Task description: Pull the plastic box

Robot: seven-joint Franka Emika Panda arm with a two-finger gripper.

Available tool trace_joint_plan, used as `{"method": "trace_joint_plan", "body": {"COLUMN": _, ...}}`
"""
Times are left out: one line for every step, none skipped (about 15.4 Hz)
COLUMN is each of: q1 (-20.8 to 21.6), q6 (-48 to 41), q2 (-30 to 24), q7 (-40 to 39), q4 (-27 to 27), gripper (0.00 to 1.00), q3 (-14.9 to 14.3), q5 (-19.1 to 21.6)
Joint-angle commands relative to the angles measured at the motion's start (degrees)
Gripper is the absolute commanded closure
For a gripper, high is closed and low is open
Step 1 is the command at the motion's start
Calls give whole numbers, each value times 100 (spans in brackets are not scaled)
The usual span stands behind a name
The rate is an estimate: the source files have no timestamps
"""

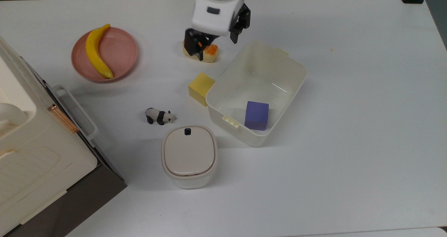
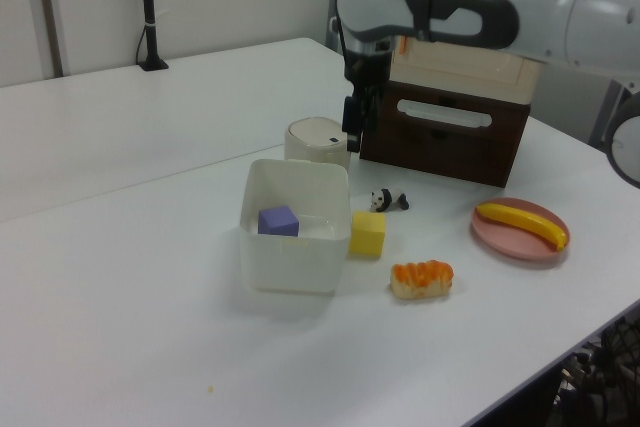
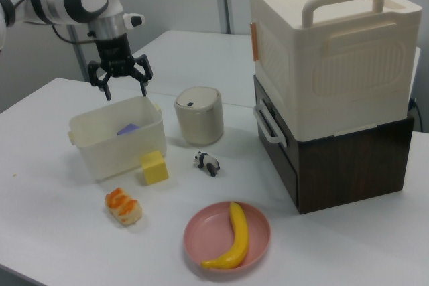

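The plastic box (image 1: 260, 78) (image 2: 290, 267) (image 3: 114, 151) is a cream tub standing open near the table's middle. A purple cube (image 1: 256, 115) (image 2: 278, 220) (image 3: 127, 128) lies inside it. A yellow cube (image 1: 200, 88) (image 2: 367, 233) (image 3: 155, 167) touches the wall on the top view's left. My gripper (image 1: 213, 41) (image 2: 357, 125) (image 3: 125, 86) hangs open in the air above the table beside the box, holding nothing and clear of the box. In the top view it partly covers the orange-topped bread (image 1: 209, 53).
A lidded white container (image 1: 189, 156) stands just below the box in the top view, with a panda figure (image 1: 160, 116) beside it. A pink plate (image 1: 120, 52) carries a banana (image 1: 97, 52). A big cream case (image 3: 328, 51) on a brown base fills the top view's left.
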Motion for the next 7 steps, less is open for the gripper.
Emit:
{"method": "trace_joint_plan", "body": {"q1": -562, "q6": -18, "q2": -460, "q7": 1768, "q4": -181, "gripper": 0, "q3": 407, "q5": 77}}
{"method": "trace_joint_plan", "body": {"q1": -807, "q6": -18, "q2": -557, "q7": 2304, "q4": -199, "gripper": 0, "q3": 618, "q5": 51}}
{"method": "trace_joint_plan", "body": {"q1": -975, "q6": -27, "q2": -636, "q7": 2849, "q4": -208, "gripper": 0, "q3": 794, "q5": 24}}
{"method": "trace_joint_plan", "body": {"q1": -1081, "q6": -27, "q2": -663, "q7": 3359, "q4": -216, "gripper": 0, "q3": 927, "q5": -28}}
{"method": "trace_joint_plan", "body": {"q1": -1169, "q6": -27, "q2": -672, "q7": 3773, "q4": -217, "gripper": 0, "q3": 1050, "q5": -142}}
{"method": "trace_joint_plan", "body": {"q1": -1292, "q6": -27, "q2": -689, "q7": 3943, "q4": -217, "gripper": 0, "q3": 1181, "q5": -247}}
{"method": "trace_joint_plan", "body": {"q1": -1433, "q6": -27, "q2": -716, "q7": 3936, "q4": -217, "gripper": 0, "q3": 1331, "q5": -257}}
